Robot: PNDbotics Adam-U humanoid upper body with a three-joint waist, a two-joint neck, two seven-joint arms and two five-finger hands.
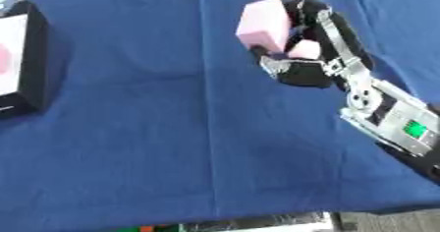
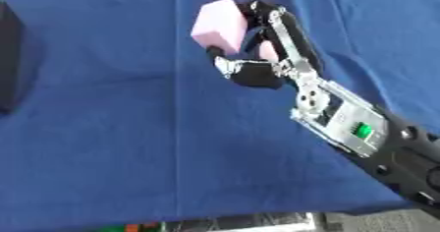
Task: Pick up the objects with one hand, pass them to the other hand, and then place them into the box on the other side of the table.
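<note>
Fingers of the right hand curl round a pink foam block, so pickup looks done, with handover and the box far leftward remaining.

The fingers leave the near side of the pink block in view. Far left of them, the box is cut by the picture's edge; the pink shape inside cannot be made out.
</note>
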